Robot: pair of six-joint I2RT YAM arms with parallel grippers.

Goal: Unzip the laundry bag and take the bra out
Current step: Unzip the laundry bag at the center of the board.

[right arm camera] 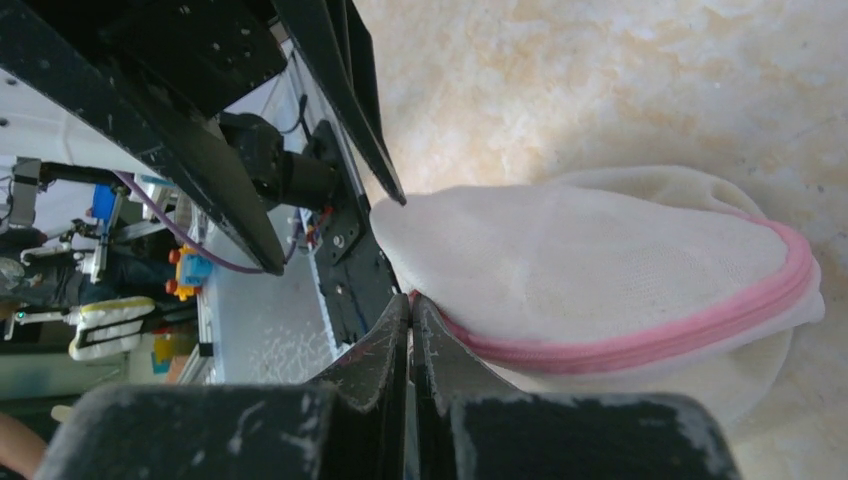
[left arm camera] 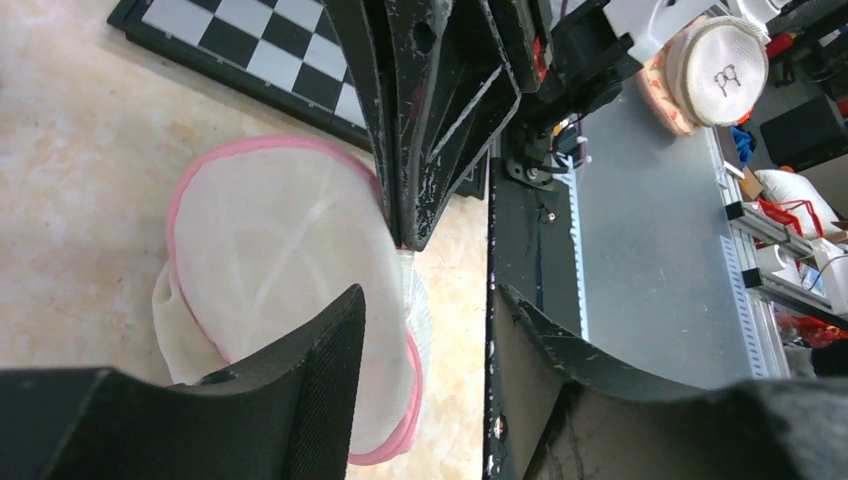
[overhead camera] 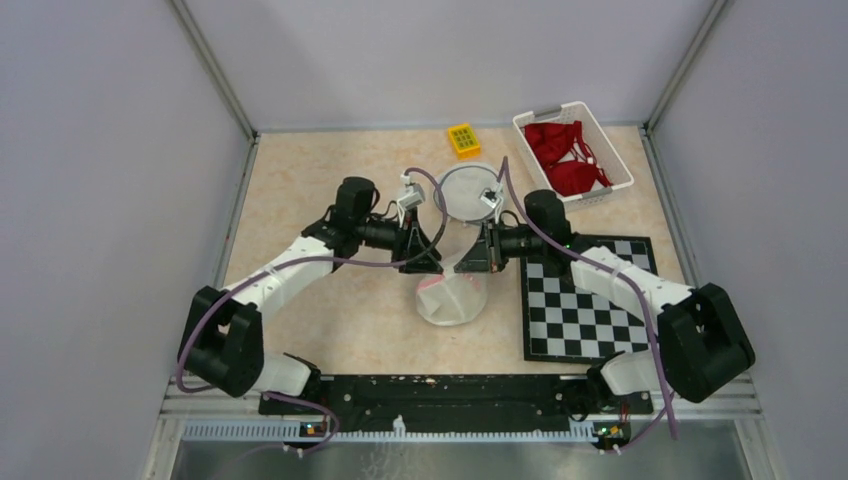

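Observation:
The laundry bag [overhead camera: 452, 297] is white mesh with a pink zipper band and hangs from my right gripper over the table's middle. It also shows in the left wrist view [left arm camera: 270, 250] and the right wrist view [right arm camera: 600, 255]. My right gripper [overhead camera: 476, 262] is shut, pinching the bag at the end of its pink zipper [right arm camera: 640, 345]; its closed tips [right arm camera: 411, 300] meet at the bag's edge. My left gripper [overhead camera: 424, 262] is open and empty just left of the bag's top, its fingers [left arm camera: 310, 380] spread over the bag's near rim. No bra shows inside the bag.
A white basket [overhead camera: 620, 160] holding red bras [overhead camera: 565, 155] stands at the back right. A round grey-rimmed mesh disc [overhead camera: 468, 192] lies behind the grippers, with a yellow block [overhead camera: 463, 139] beyond it. A checkerboard mat [overhead camera: 590, 300] lies to the right.

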